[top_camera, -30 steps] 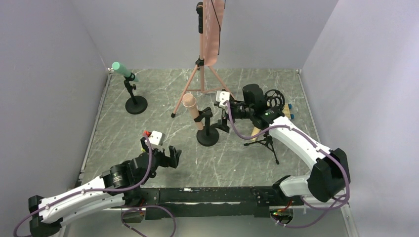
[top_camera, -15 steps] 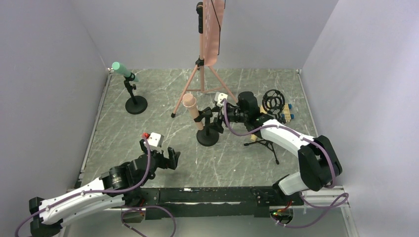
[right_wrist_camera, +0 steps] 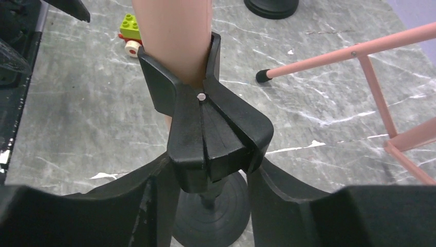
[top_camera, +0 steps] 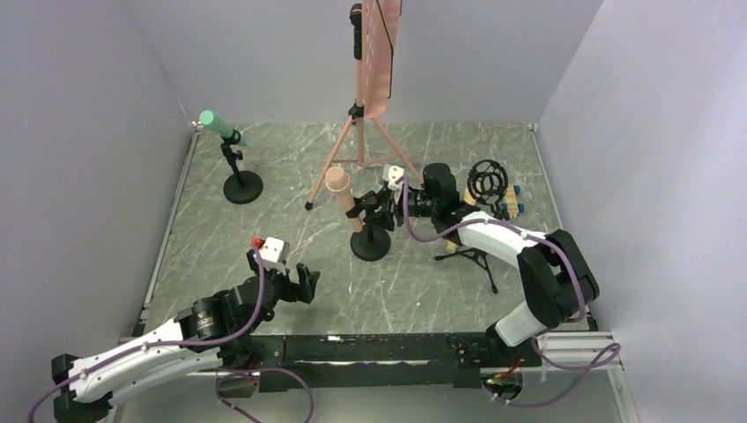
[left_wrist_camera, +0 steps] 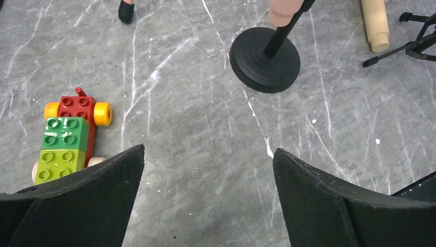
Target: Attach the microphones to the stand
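A pale pink microphone (top_camera: 342, 196) stands tilted in the black clip (right_wrist_camera: 211, 134) of the middle stand (top_camera: 370, 244). My right gripper (right_wrist_camera: 212, 170) reaches in from the right, one finger pressed against each side of that clip. At the back left, the teal-green microphone (top_camera: 216, 123) sits on its own stand (top_camera: 242, 187). The tan-yellow microphone (left_wrist_camera: 376, 23) lies on the table beside a tripod stand (top_camera: 480, 260). Low at the front left, my left gripper (left_wrist_camera: 208, 154) is wide open over bare table.
A small multicoloured block toy (left_wrist_camera: 69, 136) lies just left of my left gripper. A tall pink tripod music stand (top_camera: 374, 53) rises at the back centre, one leg (right_wrist_camera: 355, 51) close to the middle stand. A round black shock mount (top_camera: 487, 181) tops the tripod stand on the right.
My right gripper has slid left to the middle stand, and its jaws have narrowed onto the clip. The left arm has barely moved.
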